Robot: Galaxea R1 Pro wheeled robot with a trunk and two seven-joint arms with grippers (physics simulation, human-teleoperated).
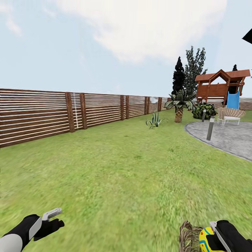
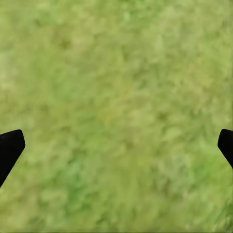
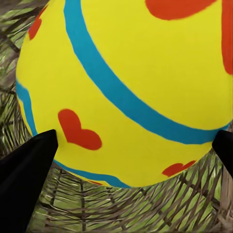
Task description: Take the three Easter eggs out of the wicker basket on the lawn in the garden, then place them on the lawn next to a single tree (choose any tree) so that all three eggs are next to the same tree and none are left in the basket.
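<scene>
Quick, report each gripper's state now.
Left gripper: open, empty, over the lawn.
Right gripper: shut on an Easter egg, above the wicker basket.

Easter egg (image 3: 131,87) smooth, matt yellow w/ painted red & blue marks; wicker basket (image 3: 121,208) rough woven brown strands; lawn (image 1: 115,175) mottled, soft grass; fence (image 1: 52,112) slatted brown wood; patio (image 1: 227,136) grey stone.

The picture's lower edge cuts off the wicker basket (image 1: 189,238) and Easter egg (image 1: 207,240).
</scene>
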